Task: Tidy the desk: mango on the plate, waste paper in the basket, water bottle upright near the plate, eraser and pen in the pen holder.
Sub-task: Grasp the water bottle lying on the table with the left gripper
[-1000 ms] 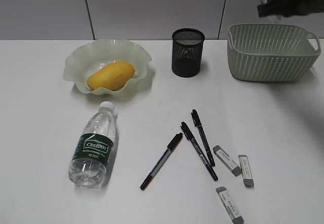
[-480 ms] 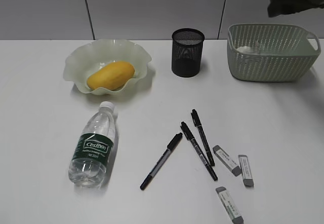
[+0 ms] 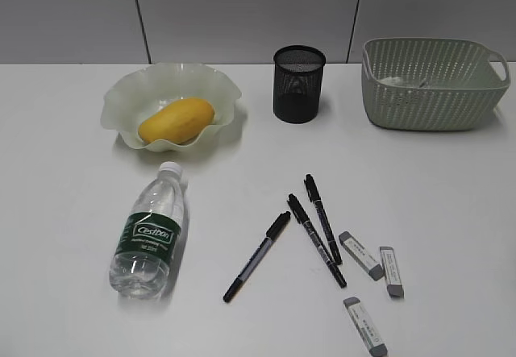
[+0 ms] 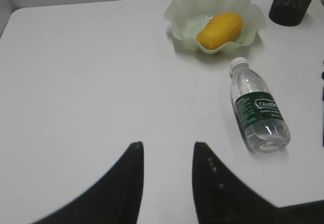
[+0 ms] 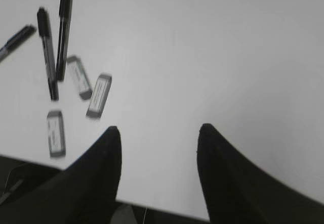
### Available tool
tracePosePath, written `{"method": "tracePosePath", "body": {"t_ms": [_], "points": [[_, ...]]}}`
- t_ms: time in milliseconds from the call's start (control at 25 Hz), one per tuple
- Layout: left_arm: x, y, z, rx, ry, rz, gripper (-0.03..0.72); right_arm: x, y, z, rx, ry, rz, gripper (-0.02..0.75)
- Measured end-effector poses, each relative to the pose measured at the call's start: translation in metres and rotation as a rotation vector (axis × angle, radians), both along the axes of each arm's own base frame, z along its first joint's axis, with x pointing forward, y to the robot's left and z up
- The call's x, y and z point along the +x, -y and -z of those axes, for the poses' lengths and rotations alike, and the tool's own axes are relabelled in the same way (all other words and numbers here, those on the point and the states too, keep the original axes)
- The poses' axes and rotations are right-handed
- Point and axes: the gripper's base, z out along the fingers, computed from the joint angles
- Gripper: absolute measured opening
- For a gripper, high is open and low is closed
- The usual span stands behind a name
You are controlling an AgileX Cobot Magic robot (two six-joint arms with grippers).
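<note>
The exterior view looked down slantwise at the white flat counter; both wrist views hovered high, sharing it.

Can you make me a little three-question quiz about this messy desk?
1. True or false: the mango lies on the plate.
2. How many pens lie on the desk? A two, B three, C four.
3. Fill in: the bottle is lying on its ____.

Key: 1 true. 2 B. 3 side, with its cap toward the plate.
</note>
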Motion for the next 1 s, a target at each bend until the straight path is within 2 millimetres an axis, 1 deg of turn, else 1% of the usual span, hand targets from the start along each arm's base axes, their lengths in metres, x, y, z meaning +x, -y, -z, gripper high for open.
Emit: {"method": "tracePosePath", "body": {"t_ms": [40,80,120,200,320,400,440,560,640,680,840,920,1000], "points": [[0.001,0.000,0.000,0.002,-0.009,0.000,0.246,-0.017,0.001,0.003,0.001,-0.007,-0.003,0.379],[0.003,0.001,0.000,0.004,-0.016,0.001,0.246,-0.041,0.004,0.003,0.007,0.027,-0.004,0.368],[0.004,0.001,0.000,0.005,-0.023,0.001,0.246,-0.055,0.005,0.006,0.008,0.041,-0.007,0.359],[0.007,0.002,0.000,0.010,-0.039,0.001,0.246,-0.082,0.007,0.010,0.013,0.100,-0.009,0.350],[0.012,0.003,0.000,0.021,-0.069,0.002,0.251,-0.117,0.011,0.012,0.023,0.256,-0.010,0.349],[0.018,0.006,0.001,0.036,-0.107,0.012,0.285,-0.137,0.014,0.013,0.030,0.362,-0.008,0.349],[0.023,0.008,0.001,0.045,-0.131,0.022,0.311,-0.143,0.014,0.015,0.031,0.399,-0.007,0.349],[0.042,0.017,-0.006,0.038,-0.180,0.064,0.432,-0.158,0.016,0.022,0.039,0.482,-0.006,0.364],[0.061,0.024,-0.012,0.031,-0.207,0.080,0.482,-0.164,0.017,0.023,0.043,0.524,-0.006,0.389],[0.072,0.028,-0.015,0.025,-0.216,0.086,0.496,-0.165,0.017,0.023,0.044,0.530,-0.006,0.402],[0.129,0.045,-0.013,0.042,-0.328,0.096,0.512,-0.165,0.017,0.023,0.044,0.529,-0.006,0.431],[0.167,0.057,0.003,0.057,-0.438,0.100,0.517,-0.165,0.017,0.023,0.044,0.529,-0.005,0.438],[0.196,0.070,0.017,0.063,-0.526,0.114,0.537,-0.165,0.017,0.023,0.044,0.529,-0.005,0.438]]}}
